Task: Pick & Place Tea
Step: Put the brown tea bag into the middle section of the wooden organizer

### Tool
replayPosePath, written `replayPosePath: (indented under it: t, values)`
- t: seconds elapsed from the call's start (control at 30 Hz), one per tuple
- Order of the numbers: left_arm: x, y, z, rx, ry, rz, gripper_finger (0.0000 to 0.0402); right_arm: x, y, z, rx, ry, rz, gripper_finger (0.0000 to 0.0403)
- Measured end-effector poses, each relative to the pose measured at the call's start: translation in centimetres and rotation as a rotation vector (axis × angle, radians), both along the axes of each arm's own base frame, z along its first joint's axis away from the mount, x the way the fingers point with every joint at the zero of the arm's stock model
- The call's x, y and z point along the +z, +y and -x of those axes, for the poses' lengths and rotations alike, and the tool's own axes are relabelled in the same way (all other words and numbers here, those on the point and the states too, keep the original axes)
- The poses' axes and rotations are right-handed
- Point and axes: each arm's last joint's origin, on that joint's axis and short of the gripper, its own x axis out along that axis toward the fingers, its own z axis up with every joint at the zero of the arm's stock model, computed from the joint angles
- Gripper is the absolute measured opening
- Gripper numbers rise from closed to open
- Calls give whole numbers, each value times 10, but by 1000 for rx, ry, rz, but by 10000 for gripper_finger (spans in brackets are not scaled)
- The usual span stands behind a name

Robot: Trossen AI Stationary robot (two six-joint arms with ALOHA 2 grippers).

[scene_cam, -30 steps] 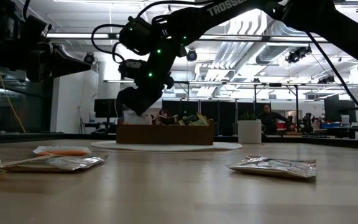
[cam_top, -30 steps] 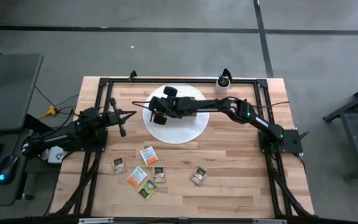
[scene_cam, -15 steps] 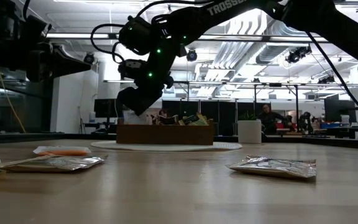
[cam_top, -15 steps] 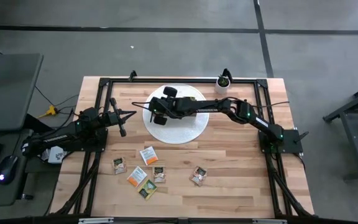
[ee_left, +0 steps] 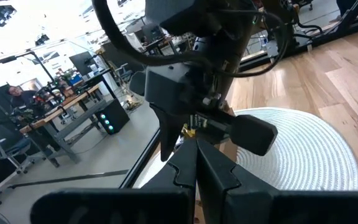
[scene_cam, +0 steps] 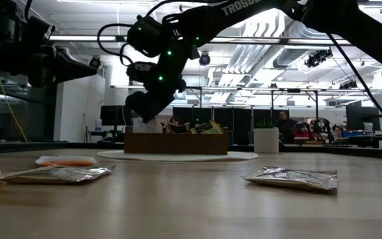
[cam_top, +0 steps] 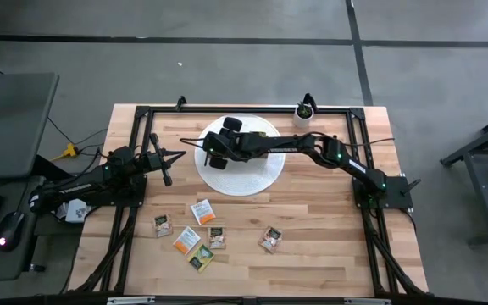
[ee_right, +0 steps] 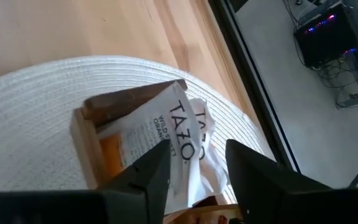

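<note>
the right pincer (ee_right: 194,171) hangs over the end compartment of the wooden box (ee_right: 89,140) that lies nearest the left arm. its two dark fingers (ee_right: 148,174) stand apart, with nothing between them. just under them a white-orange tea sachet (ee_right: 157,134) printed "tazo" lies tilted against the box's end wall, on top of other white sachets in that same compartment. from table height the box (scene_cam: 176,143) shows more sachets poking above its rim.

the box sits on a round white woven mat (cam_top: 257,174) near the middle of the surface's far edge, and a small white pot with a plant (cam_top: 304,108) stands by the far rail toward the far right corner.

six loose tea sachets (cam_top: 202,212) lie flat on the wooden surface (cam_top: 329,229) toward the near edge: five clustered close together left of centre, some green-yellow, some white-orange, and one tan sachet (cam_top: 270,239) a little apart to their right.

the left pincer (cam_top: 166,176) waits above the surface near the left edge, beside the mat, with its fingers pressed together and empty.
</note>
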Motion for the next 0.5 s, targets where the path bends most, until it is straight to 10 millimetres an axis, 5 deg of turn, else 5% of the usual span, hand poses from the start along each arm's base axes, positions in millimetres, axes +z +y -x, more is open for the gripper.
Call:
replayPosePath:
  t: [0.3,0.5]
  values:
    - [0,0,0,0,0,0,1,36,16,9,12,-49,-36,167]
    - [0,0,0,-1,0,0,1,58,39,31,15,-21,-313,168]
